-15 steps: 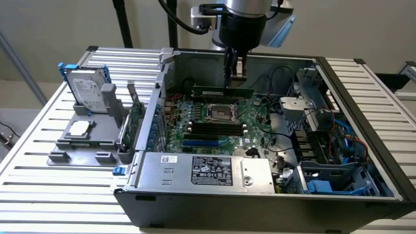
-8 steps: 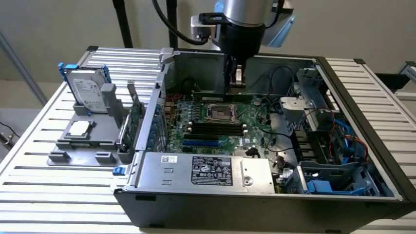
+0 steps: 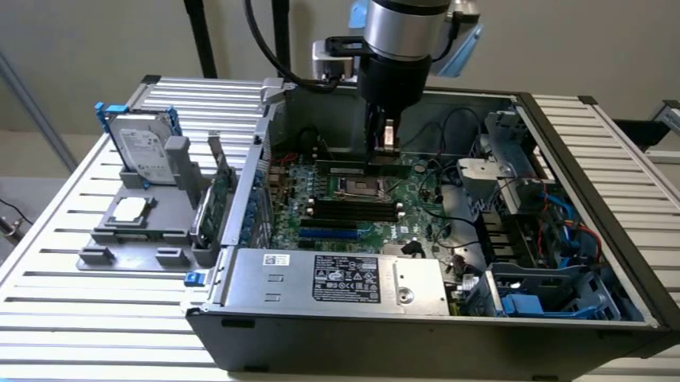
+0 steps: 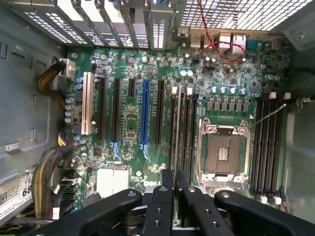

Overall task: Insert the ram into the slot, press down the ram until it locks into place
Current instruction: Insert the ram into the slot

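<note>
**A:** What does it all stand on?

**B:** A slatted metal table (image 3: 85,318) before a plain pale wall. An open computer case (image 3: 425,350) rests on it, with the green motherboard (image 3: 420,215) facing up.

**A:** And round about?

**B:** On the exterior view's left, a grey holder (image 3: 127,231) carries a hard drive (image 3: 143,151) standing on edge. Inside the case, a power supply (image 3: 340,278) sits by the near wall. The board has a square metal socket (image 3: 356,189) and a blue slot (image 3: 330,233), and red wires (image 4: 221,46) loop at its edge.

**A:** The gripper?

**B:** The gripper (image 3: 387,151) is clamped on the ram (image 3: 356,169) and holds it level above the board, near the socket. The ram is not yet seated. In the wrist view the fingers (image 4: 165,191) line up with the black slots (image 4: 177,128) between the blue slot and the socket.
</note>
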{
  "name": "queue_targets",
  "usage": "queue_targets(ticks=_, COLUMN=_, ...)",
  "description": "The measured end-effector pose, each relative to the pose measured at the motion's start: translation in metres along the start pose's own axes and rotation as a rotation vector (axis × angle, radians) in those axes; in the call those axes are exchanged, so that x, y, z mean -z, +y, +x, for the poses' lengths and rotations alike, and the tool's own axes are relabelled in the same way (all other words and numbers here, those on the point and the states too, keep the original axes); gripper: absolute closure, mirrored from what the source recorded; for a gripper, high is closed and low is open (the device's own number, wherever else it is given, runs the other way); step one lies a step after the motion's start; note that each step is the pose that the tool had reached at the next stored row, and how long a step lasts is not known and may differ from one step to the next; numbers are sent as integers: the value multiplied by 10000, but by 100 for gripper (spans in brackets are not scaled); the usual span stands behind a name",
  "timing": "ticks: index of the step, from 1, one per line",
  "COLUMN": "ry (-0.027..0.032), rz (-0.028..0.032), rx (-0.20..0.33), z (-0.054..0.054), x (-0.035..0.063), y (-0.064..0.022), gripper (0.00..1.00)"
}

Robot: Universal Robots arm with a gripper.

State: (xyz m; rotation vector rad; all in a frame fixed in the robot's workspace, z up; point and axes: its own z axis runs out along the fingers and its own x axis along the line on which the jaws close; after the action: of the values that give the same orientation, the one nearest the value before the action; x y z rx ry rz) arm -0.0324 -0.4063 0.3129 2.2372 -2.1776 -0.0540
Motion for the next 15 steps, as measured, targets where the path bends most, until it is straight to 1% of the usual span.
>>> queue_targets(ticks=15, ry=-1, rz=0, rx=-36, z=12, x=-272, y=-35, gripper=86)
